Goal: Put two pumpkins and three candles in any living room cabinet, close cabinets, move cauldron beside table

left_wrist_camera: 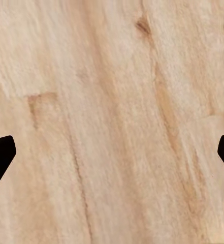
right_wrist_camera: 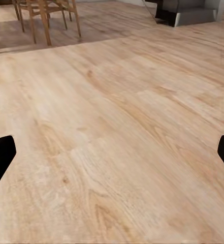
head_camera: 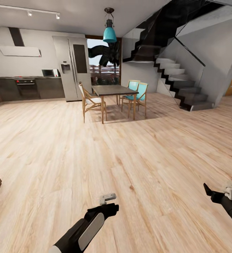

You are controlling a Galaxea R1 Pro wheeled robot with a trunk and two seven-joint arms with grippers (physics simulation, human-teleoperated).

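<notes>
Step in hand: transit across wood floor (head_camera: 137,151). Left gripper (left_wrist_camera: 112,152) and right gripper (right_wrist_camera: 112,152): fingers spread, empty. Ahead: dining table (head_camera: 114,90), chairs, fridge (head_camera: 72,66), staircase (head_camera: 179,80). Pumpkins, candles, cabinet, cauldron: whereabouts unknown. Next: likely turn to find the living room.

Floor (head_camera: 130,158): is lying open between the robot and the far furniture.
Dining table (head_camera: 114,90): is standing far, near the middle, with chairs (head_camera: 137,93) at both its sides.
Fridge (head_camera: 72,68): is standing behind the table, to the left.
Oven (head_camera: 27,88): is sitting far left.
Staircase (head_camera: 179,84): is rising at far right.
Lamp (head_camera: 109,31): is hanging above the table.
</notes>
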